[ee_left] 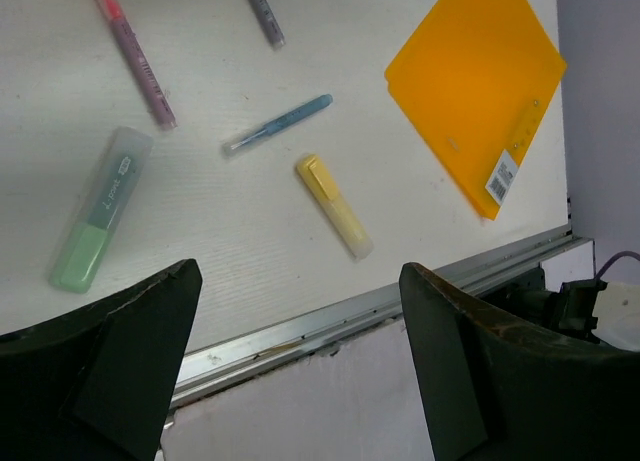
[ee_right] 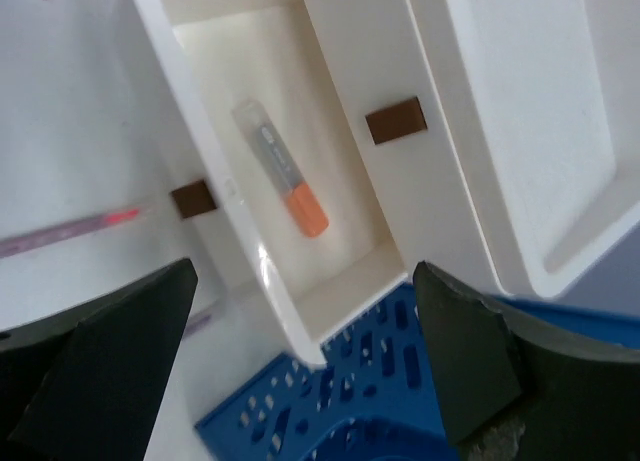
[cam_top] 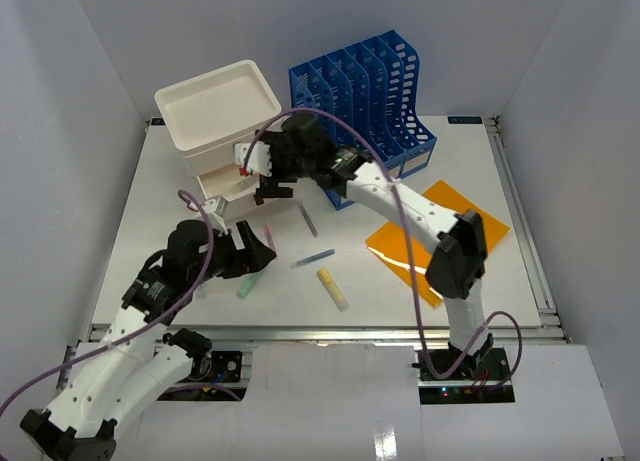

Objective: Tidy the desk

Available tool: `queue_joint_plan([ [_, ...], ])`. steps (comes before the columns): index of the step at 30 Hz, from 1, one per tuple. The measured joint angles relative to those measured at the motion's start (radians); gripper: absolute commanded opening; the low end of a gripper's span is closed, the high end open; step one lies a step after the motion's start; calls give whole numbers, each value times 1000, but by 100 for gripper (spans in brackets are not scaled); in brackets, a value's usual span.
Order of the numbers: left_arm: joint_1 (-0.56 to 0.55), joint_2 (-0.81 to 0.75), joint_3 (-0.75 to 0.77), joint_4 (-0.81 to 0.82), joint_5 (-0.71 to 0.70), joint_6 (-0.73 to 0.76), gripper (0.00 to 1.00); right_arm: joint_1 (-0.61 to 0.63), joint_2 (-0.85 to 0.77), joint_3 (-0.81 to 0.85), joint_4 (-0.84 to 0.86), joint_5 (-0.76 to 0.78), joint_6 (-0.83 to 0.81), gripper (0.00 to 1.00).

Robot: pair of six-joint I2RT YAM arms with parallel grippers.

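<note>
Desk (cam_top: 510, 271): white top w/ metal rail, fills centre of top view.
L gripper (ee_left: 300, 381): fingers spread wide, nothing btwn them; lower left of top view, above desk.
R gripper (ee_right: 300, 381): fingers spread wide, nothing held; over open drawer (ee_right: 335, 281) of white drawer box (cam_top: 215, 106), upper left.
In drawer: 1 orange highlighter (ee_right: 283, 179).
Loose on desk, centre: green highlighter (ee_left: 100, 211), yellow highlighter (ee_left: 335, 206), blue pen (ee_left: 278, 124), pink pen (ee_left: 135, 56), purple pen (ee_left: 262, 11).
Right of centre: orange folder (ee_left: 475, 91), flat.
Upper centre: blue file rack (cam_top: 365, 91), beside drawer box.
</note>
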Motion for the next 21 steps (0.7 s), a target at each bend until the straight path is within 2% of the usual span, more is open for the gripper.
queue_joint_plan([
  [2,0,117,58,-19,16,31,91,-70,-138,-96,-50,-183,39,100],
  [6,-18,331,147,-27,26,101,93,-339,-481,-419,-148,-530,39,97],
  [8,-32,410,174,-44,19,139,93,-428,-626,-592,-193,-602,23,96],
  [13,-52,555,245,-94,-10,239,93,-438,-940,-991,-264,-741,-7,94],
  [17,-80,619,256,-120,-73,293,94,-512,-1061,-1142,-276,-796,-28,94],
  [21,-103,711,257,-157,-158,334,94,-631,-1077,-1200,-257,-893,-56,94],
])
